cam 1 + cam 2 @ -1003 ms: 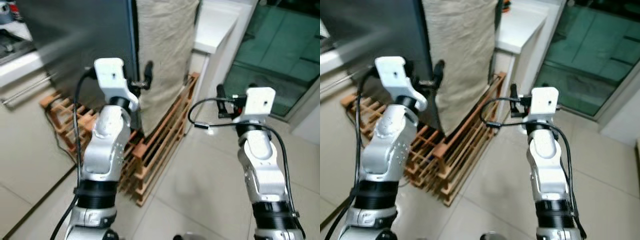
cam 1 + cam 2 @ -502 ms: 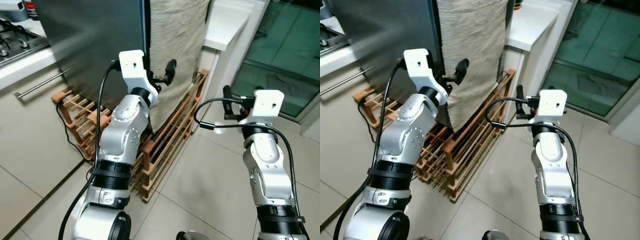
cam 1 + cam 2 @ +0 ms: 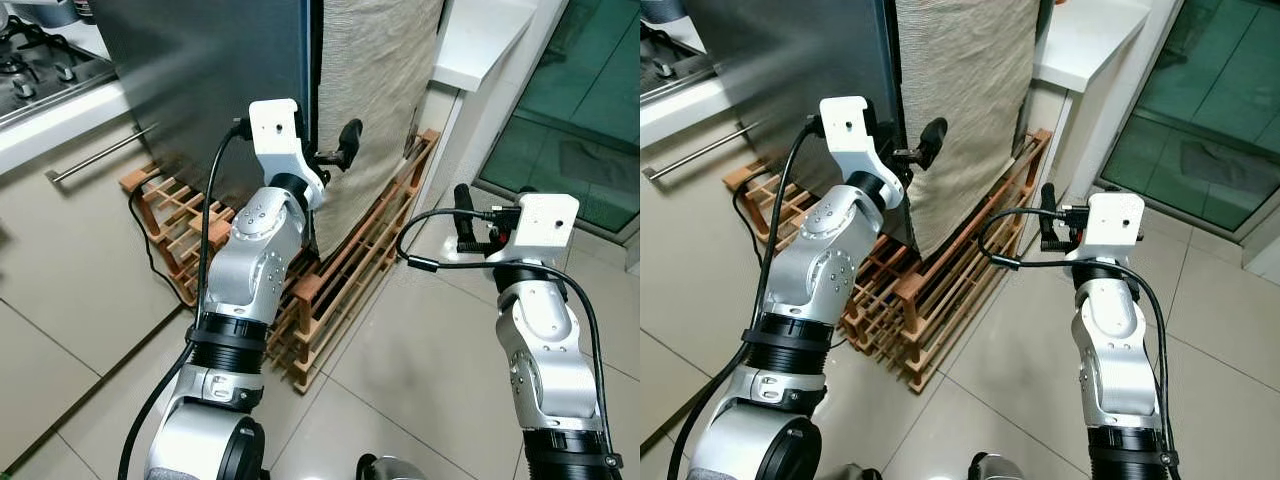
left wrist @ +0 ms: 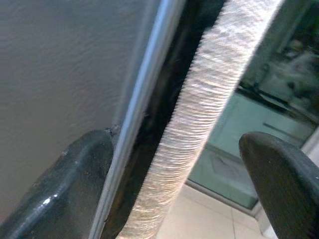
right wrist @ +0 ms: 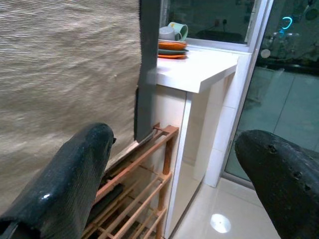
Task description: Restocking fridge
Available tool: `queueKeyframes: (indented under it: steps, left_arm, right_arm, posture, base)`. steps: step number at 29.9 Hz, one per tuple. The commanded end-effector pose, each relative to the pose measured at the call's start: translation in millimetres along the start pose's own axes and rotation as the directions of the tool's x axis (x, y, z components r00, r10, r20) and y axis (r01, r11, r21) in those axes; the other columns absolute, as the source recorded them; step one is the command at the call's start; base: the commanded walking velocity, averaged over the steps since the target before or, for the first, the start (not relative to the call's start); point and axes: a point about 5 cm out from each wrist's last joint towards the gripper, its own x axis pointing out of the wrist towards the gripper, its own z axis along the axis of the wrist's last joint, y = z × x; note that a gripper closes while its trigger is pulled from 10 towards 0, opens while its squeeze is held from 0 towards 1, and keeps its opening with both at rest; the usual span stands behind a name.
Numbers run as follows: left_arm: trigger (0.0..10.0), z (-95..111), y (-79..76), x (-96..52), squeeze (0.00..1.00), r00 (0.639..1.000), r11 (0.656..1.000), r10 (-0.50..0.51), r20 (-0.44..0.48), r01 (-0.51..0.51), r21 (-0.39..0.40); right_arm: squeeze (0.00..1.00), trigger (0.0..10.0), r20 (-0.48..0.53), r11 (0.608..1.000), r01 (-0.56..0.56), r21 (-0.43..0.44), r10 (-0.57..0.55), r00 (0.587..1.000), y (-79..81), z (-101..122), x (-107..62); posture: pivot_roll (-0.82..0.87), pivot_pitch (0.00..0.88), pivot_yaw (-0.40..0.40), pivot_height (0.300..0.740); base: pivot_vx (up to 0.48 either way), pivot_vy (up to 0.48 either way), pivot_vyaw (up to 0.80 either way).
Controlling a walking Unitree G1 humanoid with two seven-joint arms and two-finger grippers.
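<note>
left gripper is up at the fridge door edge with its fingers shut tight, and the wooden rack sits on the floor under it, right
Not quite. The left gripper is at the fridge door edge, above the wooden rack on the floor, but its fingers are open, not shut. The left wrist view shows them spread either side of the door edge.
</note>
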Motion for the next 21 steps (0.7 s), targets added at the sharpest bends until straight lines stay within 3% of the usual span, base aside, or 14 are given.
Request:
queueKeyframes:
  steps: [1, 7, 9, 12, 17, 21]
  left_arm:
    - [10.0, -0.9, -3.6, -0.6, 0.00, 1.000, 0.999, 0.004, -0.004, -0.004, -0.037]
    - [10.0, -1.2, -21.4, -5.8, 0.00, 0.994, 0.991, -0.111, 0.013, 0.112, -0.076]
    - [10.0, 0.5, -31.3, -9.3, 0.00, 0.985, 0.984, -0.171, 0.029, 0.172, -0.045]
    - [10.0, 0.8, -33.5, -10.2, 0.00, 0.982, 0.982, -0.184, 0.033, 0.185, -0.030]
    - [10.0, 7.3, -41.9, -17.9, 0.00, 0.965, 0.965, -0.255, 0.068, 0.248, 0.088]
    - [10.0, 4.6, -41.5, -22.7, 0.00, 0.965, 0.964, -0.257, 0.058, 0.251, 0.090]
  right_arm:
    - [0.00, 10.0, 0.004, 1.000, 0.015, 0.003, -0.015, 1.000, -4.6, 3.3, -1.9]
    - [0.00, 10.0, 0.002, 1.000, 0.016, 0.004, -0.016, 1.000, -4.1, 3.0, -2.0]
    - [0.00, 10.0, -0.001, 1.000, 0.018, 0.005, -0.018, 1.000, -3.8, 1.7, -2.0]
    - [0.00, 10.0, -0.002, 1.000, 0.018, 0.006, -0.018, 1.000, -3.4, 1.5, -2.0]
    - [0.00, 10.0, -0.002, 1.000, 0.017, 0.005, -0.017, 1.000, -3.1, 0.6, -2.0]
    - [0.00, 10.0, -0.003, 1.000, 0.014, 0.005, -0.014, 1.000, -2.5, -0.1, -1.4]
  posture:
    - [-0.15, 0.137, 0.004, 0.740]
    - [-0.14, 0.136, 0.007, 0.740]
    - [-0.14, 0.134, 0.008, 0.740]
    - [-0.14, 0.134, 0.008, 0.740]
    - [-0.14, 0.126, 0.009, 0.740]
    - [-0.13, 0.119, 0.010, 0.740]
  base:
    - [0.000, 0.000, 0.00]
    - [0.000, 0.000, 0.00]
    - [0.000, 0.000, 0.00]
    - [0.000, 0.000, 0.00]
    - [0.000, 0.000, 0.00]
    - [0.000, 0.000, 0.00]
